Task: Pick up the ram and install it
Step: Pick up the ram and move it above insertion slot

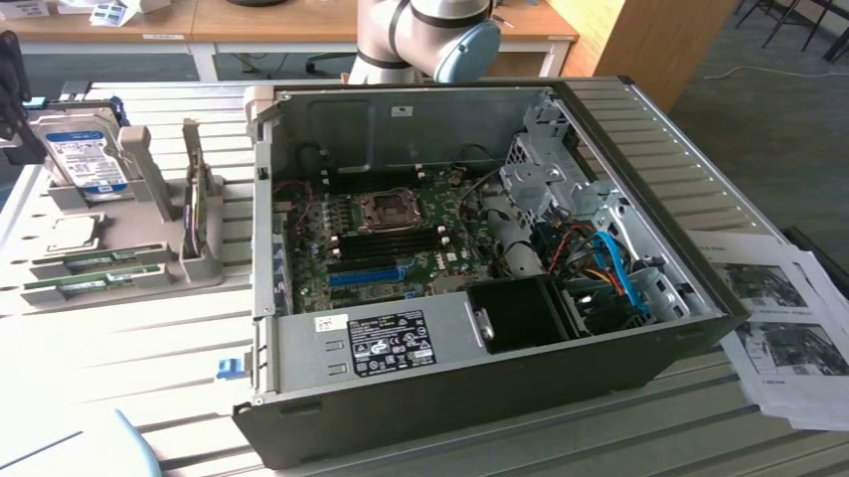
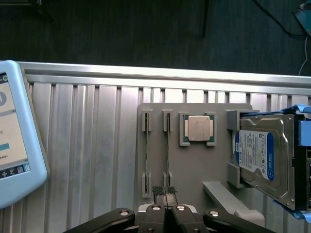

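**Gripper shut over the ram rack: clash risk**

Wrist view: gripper [image 2: 164, 191] has its jaws fully closed, pads together, nothing held. The tips sit over one end of the ram [image 2: 167, 150], which stands on edge in the grey holder [image 2: 194, 170]. Can't tell if they touch it. Risk as I see it: closed jaws would land on the thin edge instead of straddling it, and could bend or unseat the stick. The twin stick [image 2: 147, 150] is just beside it and the CPU [image 2: 198, 128] is on the other side, so a skewed approach clips either.

Exterior view: the grey holder sits at 9 o'clock of the open case [image 1: 398, 343], with the ram at the holder's 7 o'clock corner. The memory slots [image 1: 388, 238] are at 6 o'clock of the socket [image 1: 392, 206], and the cables [image 1: 603, 263] are at 3 o'clock. It's crowded, so a tilted stick would likely jam.
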